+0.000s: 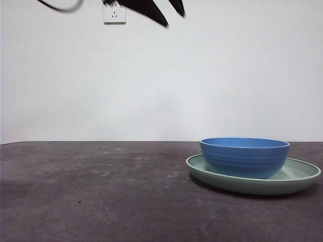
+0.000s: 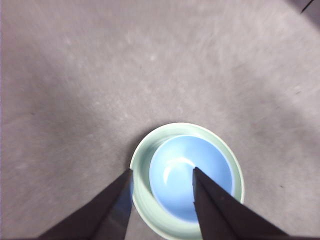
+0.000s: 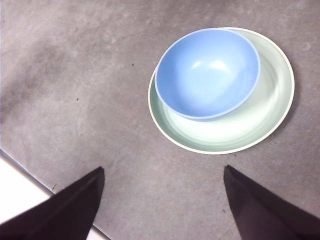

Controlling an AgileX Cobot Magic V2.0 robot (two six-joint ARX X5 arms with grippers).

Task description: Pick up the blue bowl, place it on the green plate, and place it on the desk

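My left claw (image 2: 162, 172) hangs high up to the left of the blue bowl (image 2: 190, 177) with its jaws apart and nothing between them; in the front view it shows only as black tips (image 1: 171, 15) at the top edge. Below it and to the right the bowl sits upright inside the green plate (image 2: 142, 165), pushed off-centre toward one side of the rim. My right claw (image 3: 162, 172) is spread wide and empty too, raised over the bare worktop (image 3: 75, 75), with bowl (image 3: 207, 72) and plate (image 3: 240, 130) ahead of it, well apart.
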